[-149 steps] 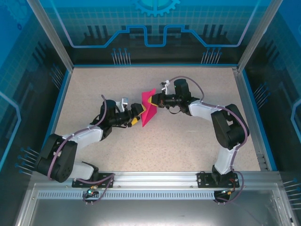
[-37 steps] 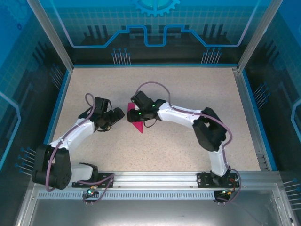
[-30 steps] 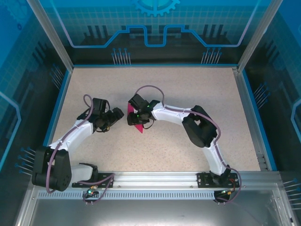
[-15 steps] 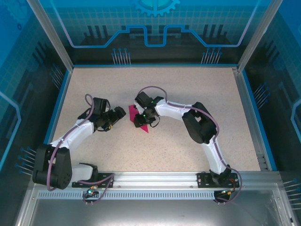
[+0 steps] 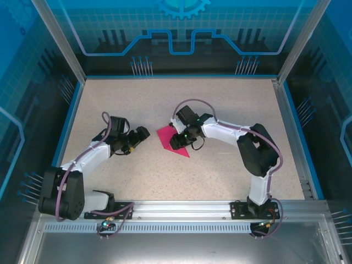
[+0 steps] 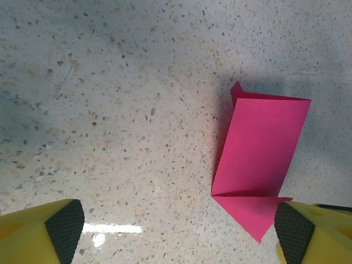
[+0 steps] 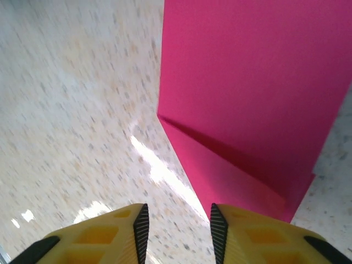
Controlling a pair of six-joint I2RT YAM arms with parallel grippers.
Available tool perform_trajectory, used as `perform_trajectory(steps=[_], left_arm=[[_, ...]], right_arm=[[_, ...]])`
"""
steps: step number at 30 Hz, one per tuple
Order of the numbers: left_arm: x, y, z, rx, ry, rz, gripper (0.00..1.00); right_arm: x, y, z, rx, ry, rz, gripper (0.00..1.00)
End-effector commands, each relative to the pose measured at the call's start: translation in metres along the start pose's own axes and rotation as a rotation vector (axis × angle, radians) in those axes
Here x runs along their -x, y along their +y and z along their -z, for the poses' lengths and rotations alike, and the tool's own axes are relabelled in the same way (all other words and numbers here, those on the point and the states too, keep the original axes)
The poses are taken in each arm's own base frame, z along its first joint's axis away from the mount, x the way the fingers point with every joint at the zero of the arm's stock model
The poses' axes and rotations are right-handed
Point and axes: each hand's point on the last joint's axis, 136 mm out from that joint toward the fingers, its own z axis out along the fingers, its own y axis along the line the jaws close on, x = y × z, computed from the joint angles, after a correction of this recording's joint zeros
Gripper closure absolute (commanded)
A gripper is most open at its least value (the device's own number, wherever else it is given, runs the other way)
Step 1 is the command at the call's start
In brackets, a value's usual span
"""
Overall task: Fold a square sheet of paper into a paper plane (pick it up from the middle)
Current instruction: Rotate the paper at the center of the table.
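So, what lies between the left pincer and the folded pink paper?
Only bare speckled tabletop separates the left pincer from the paper, as the top external view shows.

Bright, even overhead light keeps the top view crisp. In the left wrist view, soft grey shadow crosses the speckled beige worktop (image 6: 110, 110) beside the folded magenta-pink paper (image 6: 264, 148), with white glare low down. The right wrist view's worktop is motion-blurred and glare-streaked.

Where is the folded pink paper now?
In the top view, the folded paper lies on the table near its middle, partly under the right gripper, the left gripper just left of it.
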Motion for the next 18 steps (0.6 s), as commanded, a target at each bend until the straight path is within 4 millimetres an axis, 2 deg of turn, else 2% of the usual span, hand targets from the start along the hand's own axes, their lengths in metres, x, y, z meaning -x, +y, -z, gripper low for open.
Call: perform_trajectory(steps=[1,4,8,18], left_arm=[[-0.009,-0.005,-0.005,-0.026,0.034,-0.006,0.06],[-0.013,-0.01,-0.008,-0.031,0.048,-0.023,0.06],[-0.02,-0.017,-0.012,-0.045,0.064,-0.034,0.06],[-0.038,-0.043,-0.023,-0.171,0.139,-0.036,0.05]], right_arm=[[0.018,-0.006,-0.003,-0.047,-0.105,-0.105,0.66],[0.019,-0.019,-0.012,-0.081,-0.108,-0.152,0.67],[0.017,-0.023,-0.021,-0.081,-0.084,-0.168,0.67],[0.008,-0.039,-0.028,-0.018,-0.069,-0.242,0.67]])
